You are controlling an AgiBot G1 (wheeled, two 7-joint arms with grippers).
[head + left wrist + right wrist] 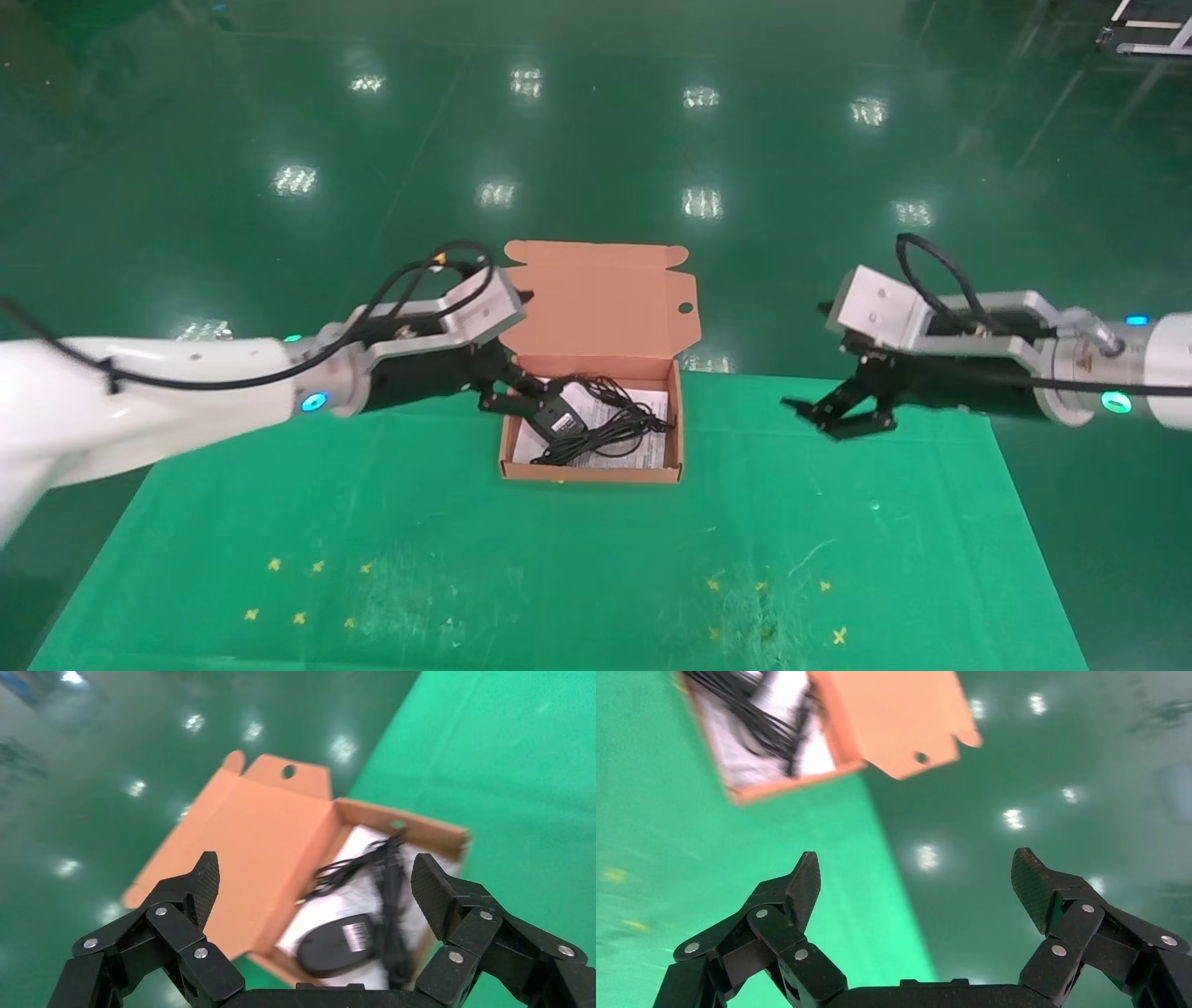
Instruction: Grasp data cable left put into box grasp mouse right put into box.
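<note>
Two robot arms hover on either side of an open cardboard box holding a mouse and cables.

The box [596, 410] sits at the far edge of a green table [559, 559], its flap lid standing open toward the back. Inside, on a white printed sheet [652, 410], lies the black mouse [557, 417], beside a loose tangle of thin black cable [619, 421]; the data cable cannot be told apart from the mouse's cord. The left gripper [507, 396] hangs at the box's left edge, high above the mouse, fingers spread wide and holding nothing. The right gripper [843, 415] hovers well to the right of the box, also spread open and empty.
</note>
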